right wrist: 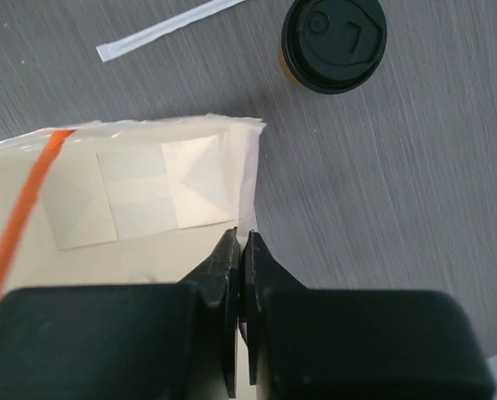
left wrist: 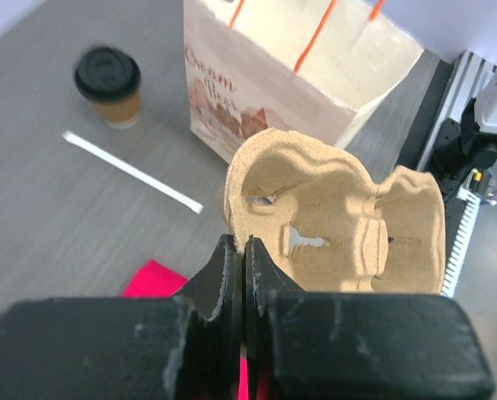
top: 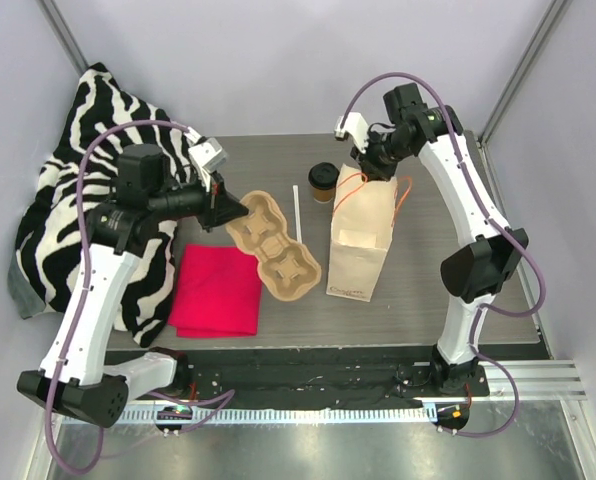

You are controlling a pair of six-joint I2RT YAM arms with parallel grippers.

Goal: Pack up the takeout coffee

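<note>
The takeout coffee [top: 323,182], a small brown cup with a black lid, stands upright on the table just left of the bag's top; it also shows as the cup [left wrist: 108,83] and as the lid [right wrist: 333,42]. My left gripper [top: 223,210] is shut on the rim of the tan pulp carrier [top: 275,245], and the jaws [left wrist: 242,243] pinch the carrier's [left wrist: 332,217] near edge. My right gripper [top: 373,168] is above the kraft paper bag [top: 363,240], shut [right wrist: 242,240] on the bag's top edge [right wrist: 148,192] beside an orange handle [right wrist: 23,217].
A white wrapped straw [top: 298,213] lies between the carrier and the cup. A pink cloth [top: 216,290] lies flat near the front left. A zebra-striped blanket [top: 73,200] covers the table's left side. Pale lavender walls close in the back and sides.
</note>
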